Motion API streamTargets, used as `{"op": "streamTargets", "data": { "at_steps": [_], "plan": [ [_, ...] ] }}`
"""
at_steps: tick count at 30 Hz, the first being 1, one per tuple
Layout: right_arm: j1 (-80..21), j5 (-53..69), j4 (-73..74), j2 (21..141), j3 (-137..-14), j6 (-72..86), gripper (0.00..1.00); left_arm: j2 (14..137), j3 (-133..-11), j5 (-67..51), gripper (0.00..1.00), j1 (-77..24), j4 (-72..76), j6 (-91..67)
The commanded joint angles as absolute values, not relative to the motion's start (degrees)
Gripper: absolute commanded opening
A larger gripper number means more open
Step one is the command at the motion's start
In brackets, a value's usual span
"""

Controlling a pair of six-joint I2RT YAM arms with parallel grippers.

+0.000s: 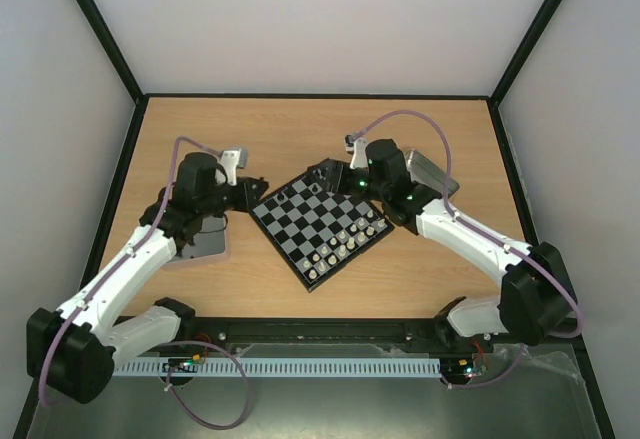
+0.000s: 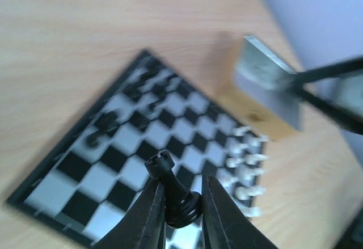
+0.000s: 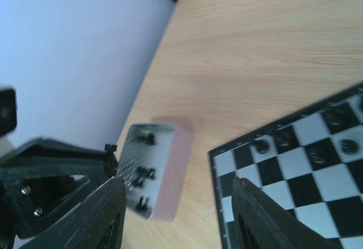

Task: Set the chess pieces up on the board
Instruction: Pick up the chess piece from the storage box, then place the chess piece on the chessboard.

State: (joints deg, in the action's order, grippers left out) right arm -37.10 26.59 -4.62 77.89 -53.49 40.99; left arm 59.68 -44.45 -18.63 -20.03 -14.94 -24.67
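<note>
My left gripper (image 2: 181, 218) is clenched on a black rook (image 2: 170, 184), over the board (image 1: 300, 231) near its 9 o'clock corner. My right gripper (image 3: 178, 209) hangs spread wide, empty, by the board's 1 o'clock edge.

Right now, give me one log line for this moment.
left gripper shut on black piece near board | right gripper open, empty, by board's far corner | white pieces on board

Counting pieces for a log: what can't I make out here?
Top view: the right claw covers the board's far corner.
Left wrist view: blur smears the black pieces; types unreadable.
Right wrist view: the frame edge cuts off the board; the tin's pieces are too small.
</note>
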Motion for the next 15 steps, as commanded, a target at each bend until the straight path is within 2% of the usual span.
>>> {"op": "streamTargets", "data": {
  "at_steps": [1, 7, 11, 15],
  "plan": [
    [-37.0, 42.9, -9.5, 75.4, -54.0, 40.3, 0.54, 57.1, -48.1, -33.2, 0.11, -23.9, -6.9, -13.3],
    [-37.0, 51.8, -15.0, 72.2, -54.4, 43.1, 0.60, 58.1, -52.7, -52.1, 0.11, -24.3, -11.1, -1.5],
    [-37.0, 56.7, -16.8, 71.7, -55.1, 44.6, 0.60, 60.7, -56.4, -62.3, 0.11, -24.3, -17.0, 5.3],
    [-37.1, 59.1, -17.2, 71.7, -55.9, 45.5, 0.56, 62.0, -57.6, -66.5, 0.12, -24.3, -18.0, 8.0]
  ]
}}
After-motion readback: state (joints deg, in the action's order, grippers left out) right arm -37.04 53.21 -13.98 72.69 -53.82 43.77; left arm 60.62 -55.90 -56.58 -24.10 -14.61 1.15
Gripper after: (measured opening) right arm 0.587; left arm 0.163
